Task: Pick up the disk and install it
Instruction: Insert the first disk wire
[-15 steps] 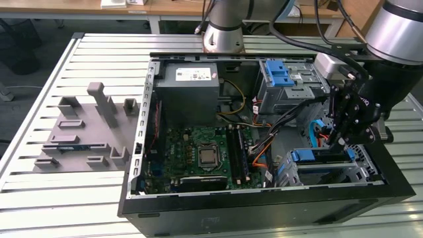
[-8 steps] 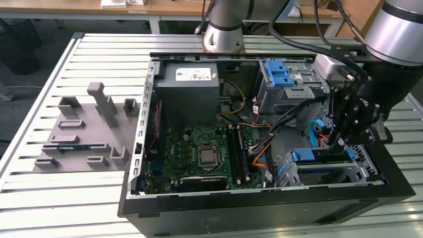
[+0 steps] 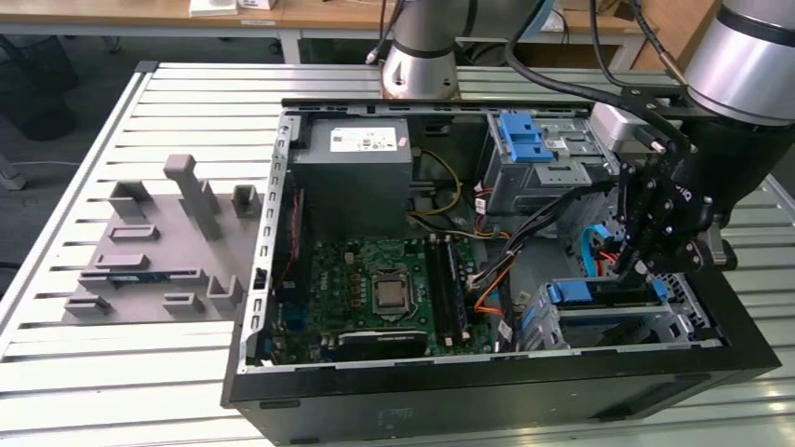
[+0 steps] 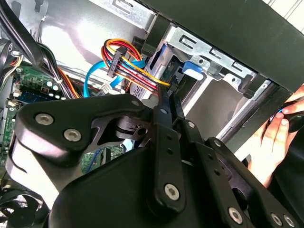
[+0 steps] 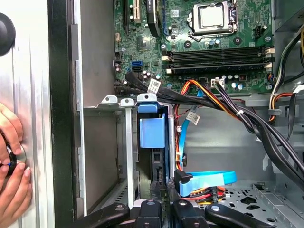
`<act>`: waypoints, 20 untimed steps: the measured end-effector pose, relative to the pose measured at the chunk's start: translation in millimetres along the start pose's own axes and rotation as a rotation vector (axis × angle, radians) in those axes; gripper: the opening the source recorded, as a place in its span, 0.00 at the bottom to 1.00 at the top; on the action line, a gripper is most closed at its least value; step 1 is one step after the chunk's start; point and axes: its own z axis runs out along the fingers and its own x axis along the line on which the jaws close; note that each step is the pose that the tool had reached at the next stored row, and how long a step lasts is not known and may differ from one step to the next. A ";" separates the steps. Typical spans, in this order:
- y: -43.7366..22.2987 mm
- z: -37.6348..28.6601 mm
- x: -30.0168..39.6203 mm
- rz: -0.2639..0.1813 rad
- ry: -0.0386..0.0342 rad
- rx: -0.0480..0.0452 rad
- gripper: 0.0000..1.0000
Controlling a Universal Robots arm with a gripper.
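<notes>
Gripper [image 5: 164,209] seats disk [image 5: 153,133] edge-on in bay [image 5: 126,142]

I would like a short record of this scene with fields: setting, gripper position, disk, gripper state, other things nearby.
setting: open computer case lying on a slatted table
gripper position: gripper low in the case, at the drive cage
disk: blue-framed disk standing on edge in the cage slot, just ahead of the gripper
gripper state: nearly shut, cannot tell whether closed on anything
other things nearby: motherboard, power supply, a person's hand outside the case wall
</notes>
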 end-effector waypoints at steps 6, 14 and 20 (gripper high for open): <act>0.0 0.4 0.0 0.000 0.0001 -0.0006 0.16; -0.3 2.3 -0.1 0.000 0.0002 -0.0034 0.16; -1.5 4.4 0.1 -0.001 -0.0002 -0.0074 0.16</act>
